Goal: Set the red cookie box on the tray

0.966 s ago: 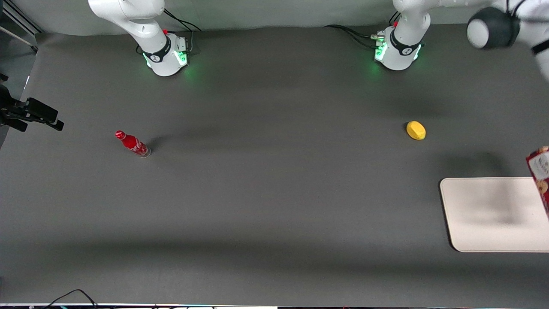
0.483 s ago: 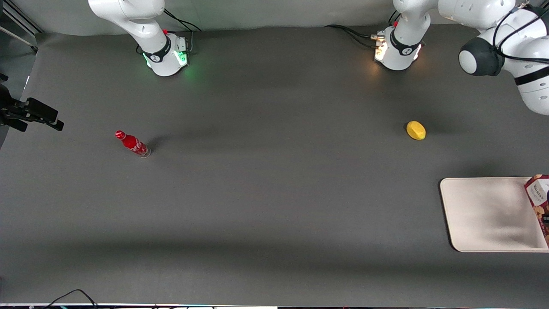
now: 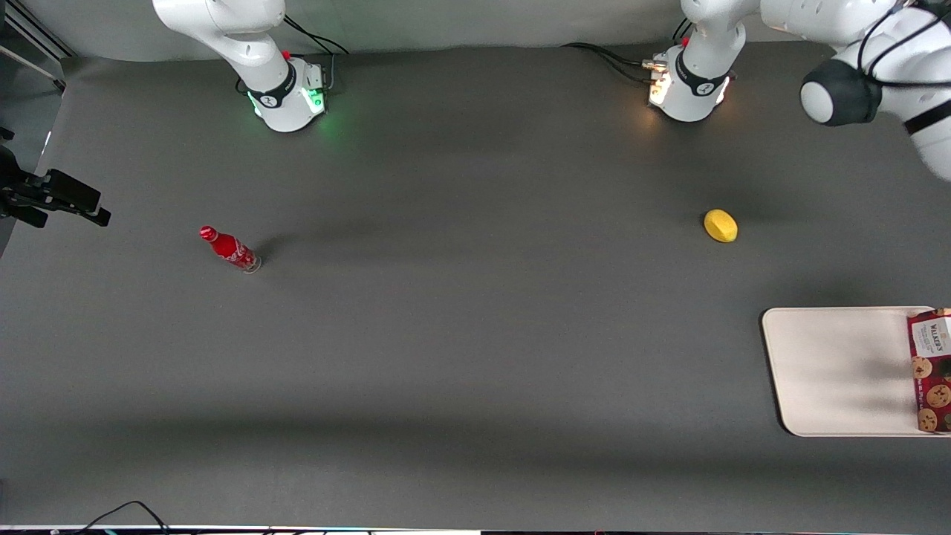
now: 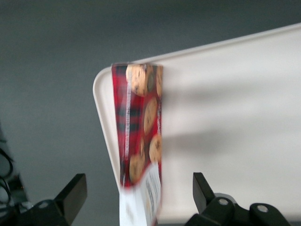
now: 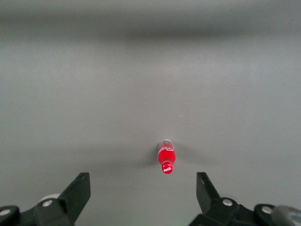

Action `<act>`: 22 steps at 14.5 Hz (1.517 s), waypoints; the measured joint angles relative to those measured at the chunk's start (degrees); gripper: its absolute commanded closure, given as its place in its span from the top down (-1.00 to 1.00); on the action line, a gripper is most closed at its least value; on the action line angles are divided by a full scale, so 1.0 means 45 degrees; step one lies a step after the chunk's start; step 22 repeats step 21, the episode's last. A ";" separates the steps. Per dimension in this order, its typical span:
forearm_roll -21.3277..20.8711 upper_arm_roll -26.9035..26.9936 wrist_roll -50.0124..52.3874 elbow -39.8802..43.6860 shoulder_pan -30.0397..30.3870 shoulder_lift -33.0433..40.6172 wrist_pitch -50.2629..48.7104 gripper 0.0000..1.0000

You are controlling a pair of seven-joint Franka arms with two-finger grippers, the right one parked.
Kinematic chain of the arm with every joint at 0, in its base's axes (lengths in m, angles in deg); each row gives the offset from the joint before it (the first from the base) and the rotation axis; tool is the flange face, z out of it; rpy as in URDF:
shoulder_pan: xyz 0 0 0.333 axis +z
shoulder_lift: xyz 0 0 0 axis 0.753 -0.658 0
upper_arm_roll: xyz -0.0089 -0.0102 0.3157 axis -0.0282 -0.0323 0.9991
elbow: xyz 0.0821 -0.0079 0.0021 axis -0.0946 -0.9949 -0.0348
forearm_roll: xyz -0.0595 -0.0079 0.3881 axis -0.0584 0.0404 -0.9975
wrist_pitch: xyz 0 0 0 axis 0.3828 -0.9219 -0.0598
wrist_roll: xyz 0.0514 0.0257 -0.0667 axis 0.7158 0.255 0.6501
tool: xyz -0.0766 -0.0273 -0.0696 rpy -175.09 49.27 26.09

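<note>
I have the table (image 3: 475, 334) spread dark grey under both arms, and the working arm's pincer (image 4: 138, 197) hangs above the end of it that belongs to that arm; its two black fingers (image 4: 71, 194) are spread wide apart and grip nothing. Directly beneath the pincer I see the tray (image 3: 832, 371), cream-beige with rounded corners and a low rim, much larger than what lies on it. The red cookie box (image 3: 932, 370) rests on the tray along the edge nearest the working arm's end of the table, released and lying flat, with its white label end farther from the front camera and the cookie pictures running toward that camera. From the wrist camera I see the red cookie box (image 4: 140, 141) passing between the two fingers without either touching it, one corner of the tray (image 4: 225, 117) rounding off just beside it. The lemon (image 3: 721, 225) sits apart from the tray, farther from the front camera. The small red bottle (image 3: 229, 250) stands well away, toward the parked arm's end of the table.
</note>
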 measured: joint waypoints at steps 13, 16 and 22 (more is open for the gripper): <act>-0.0709 -0.3129 0.4142 -0.4887 -0.1577 1.0083 -0.9598 1.00; -0.0812 -0.4247 0.5352 -0.8913 -0.1627 1.3078 -0.8063 1.00; -0.0823 -0.5042 0.6545 -1.1368 -0.1625 1.5089 -0.6943 1.00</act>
